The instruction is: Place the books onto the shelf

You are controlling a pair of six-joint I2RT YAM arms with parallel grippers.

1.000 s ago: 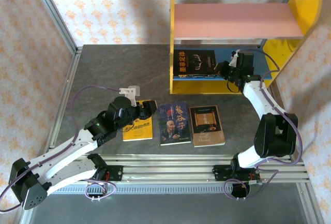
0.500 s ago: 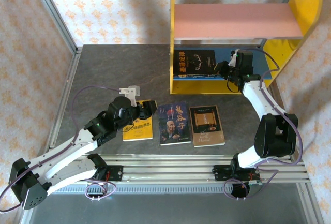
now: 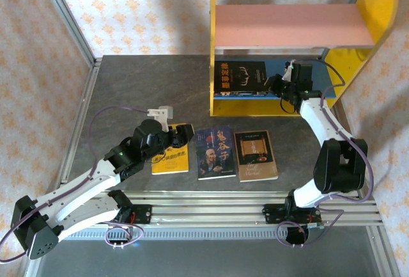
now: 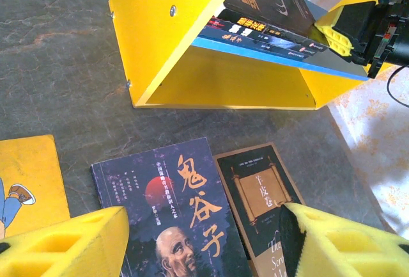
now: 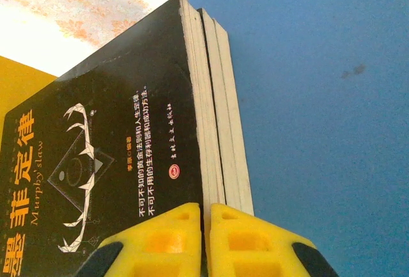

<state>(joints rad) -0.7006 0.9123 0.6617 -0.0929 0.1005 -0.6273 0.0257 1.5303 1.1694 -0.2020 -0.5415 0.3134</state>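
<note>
The shelf (image 3: 213, 47) stands in the upper right of the top view, with its pink board (image 3: 287, 26) above and its blue board (image 5: 319, 98) below. A stack (image 3: 241, 77) of dark books lies flat on the blue board, pushed toward the left panel, and its top cover is black with a white antler drawing.

The right gripper (image 3: 279, 88) reaches in at the stack's right edge. In the right wrist view the gripper (image 5: 206, 212) has its yellow pads pressed together at the bottom of the frame, with nothing between them. The tips sit right at the page edges of the stack (image 5: 102, 162), probably touching them, though the close angle makes this hard to judge.

Three more books lie in a row on the table (image 3: 140, 85), in the lower middle of the top view. From left to right they are the yellow book (image 3: 170, 157), the dark book (image 3: 214, 152) with a face on its cover, and the brown book (image 3: 255, 155).

The left gripper (image 3: 182, 135) hangs over the yellow book's upper right corner. In the left wrist view its fingers (image 4: 64, 245) sit at the bottom corners, spread well apart and holding nothing. The dark book (image 4: 172, 219) and brown book (image 4: 262, 194) lie between them, with the yellow book (image 4: 29, 174) at the left edge.
</note>
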